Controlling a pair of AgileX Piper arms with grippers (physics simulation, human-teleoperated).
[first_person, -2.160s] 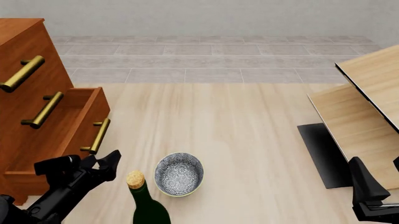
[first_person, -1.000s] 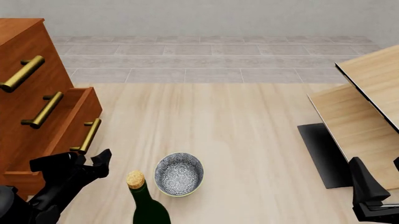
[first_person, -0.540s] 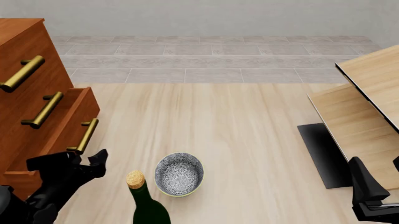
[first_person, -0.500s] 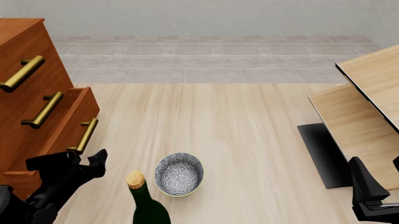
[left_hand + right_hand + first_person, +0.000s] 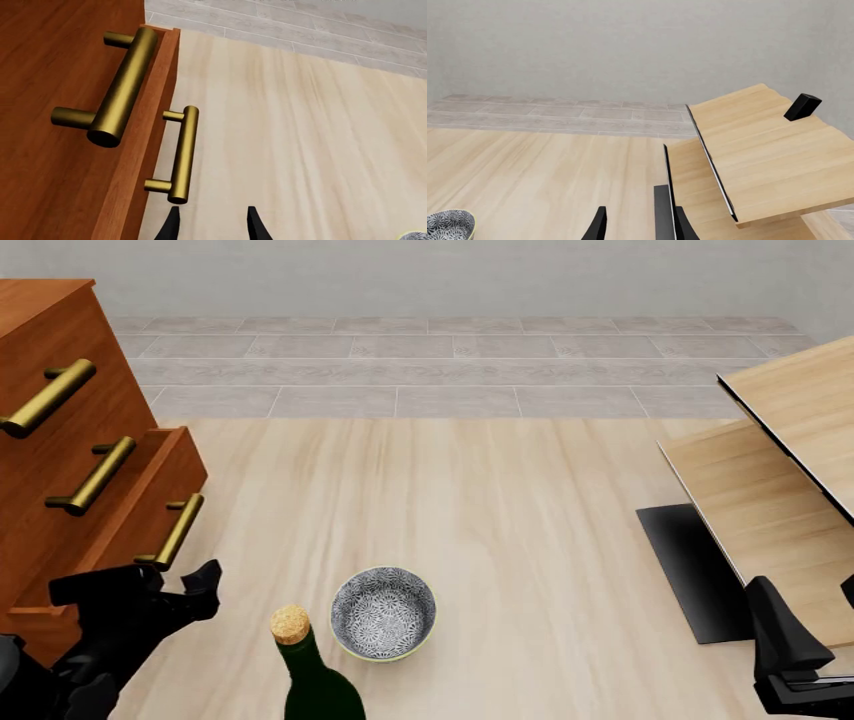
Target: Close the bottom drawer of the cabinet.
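Note:
The reddish-brown cabinet [image 5: 54, 350] stands at the left edge of the front view. Its bottom drawer [image 5: 150, 495] still juts out a little past the two above, its brass handle [image 5: 171, 532] facing right. My left gripper [image 5: 167, 580] is open and holds nothing, right at the near end of that drawer's front. In the left wrist view the bottom drawer's handle [image 5: 181, 155] lies just ahead of the left gripper [image 5: 212, 227], one fingertip [image 5: 170, 226] by its near end. I cannot tell whether it touches. My right gripper [image 5: 639, 227] hangs open at the lower right, far from the cabinet.
A patterned bowl [image 5: 383, 612] and a corked green bottle [image 5: 314, 680] sit on the light wood surface just right of the left gripper. Pale wooden furniture [image 5: 787, 460] on a black base [image 5: 687, 570] fills the right side, close ahead of the right arm [image 5: 787, 660].
The bottom drawer has slid further into the cabinet, its handle shifting left. My left gripper moved left along with it. The right arm has stayed still.

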